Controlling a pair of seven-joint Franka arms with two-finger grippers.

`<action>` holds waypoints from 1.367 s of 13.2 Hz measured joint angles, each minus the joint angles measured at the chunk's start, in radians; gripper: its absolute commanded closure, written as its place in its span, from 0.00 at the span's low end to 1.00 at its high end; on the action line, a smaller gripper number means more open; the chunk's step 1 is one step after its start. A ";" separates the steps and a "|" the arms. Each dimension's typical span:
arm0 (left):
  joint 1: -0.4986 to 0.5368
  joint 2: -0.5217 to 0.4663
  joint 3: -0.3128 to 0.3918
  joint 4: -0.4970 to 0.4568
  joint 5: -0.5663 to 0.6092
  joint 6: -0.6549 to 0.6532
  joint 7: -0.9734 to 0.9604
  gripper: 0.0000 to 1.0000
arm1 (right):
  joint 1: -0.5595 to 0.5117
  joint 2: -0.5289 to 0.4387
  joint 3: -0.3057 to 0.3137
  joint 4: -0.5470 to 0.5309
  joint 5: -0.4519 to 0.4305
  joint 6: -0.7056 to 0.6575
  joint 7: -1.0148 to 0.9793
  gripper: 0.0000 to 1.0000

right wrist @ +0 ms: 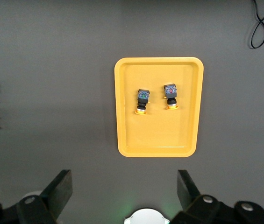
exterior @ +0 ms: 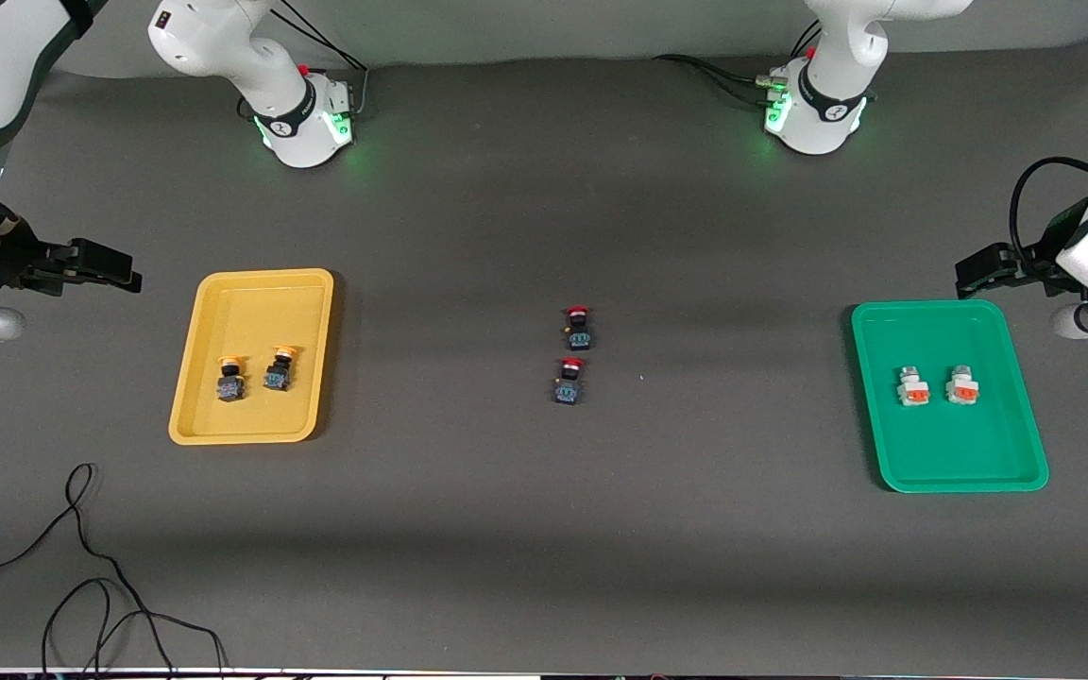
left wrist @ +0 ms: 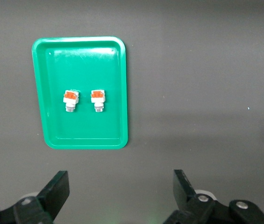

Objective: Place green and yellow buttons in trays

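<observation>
Two black-bodied buttons with yellow-orange caps (exterior: 231, 377) (exterior: 280, 369) lie side by side in the yellow tray (exterior: 251, 293); they also show in the right wrist view (right wrist: 142, 101) (right wrist: 170, 96). Two white-bodied buttons with orange blocks (exterior: 911, 386) (exterior: 962, 385) lie in the green tray (exterior: 941, 467), also in the left wrist view (left wrist: 70, 100) (left wrist: 97, 100). My right gripper (exterior: 114, 266) is open and empty, up in the air at the right arm's end beside the yellow tray. My left gripper (exterior: 978, 272) is open and empty, up beside the green tray.
Two black-bodied switches with red caps (exterior: 578, 326) (exterior: 569, 380) lie mid-table between the trays. A black cable (exterior: 81, 567) loops over the table near the front camera at the right arm's end. The arm bases (exterior: 303, 123) (exterior: 813, 118) stand along the table's back edge.
</observation>
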 measured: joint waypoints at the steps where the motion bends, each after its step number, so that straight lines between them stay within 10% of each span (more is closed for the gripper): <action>1: 0.000 0.000 0.000 0.000 -0.009 -0.001 -0.003 0.01 | 0.000 0.000 0.000 0.000 0.000 0.000 0.000 0.01; 9: -0.001 -0.001 0.000 0.000 -0.028 -0.011 -0.009 0.01 | -0.072 -0.023 0.080 0.006 -0.027 -0.001 0.005 0.01; 18: -0.002 -0.011 0.001 0.001 -0.028 -0.021 -0.009 0.01 | -0.678 -0.318 0.983 0.060 -0.395 0.003 0.226 0.01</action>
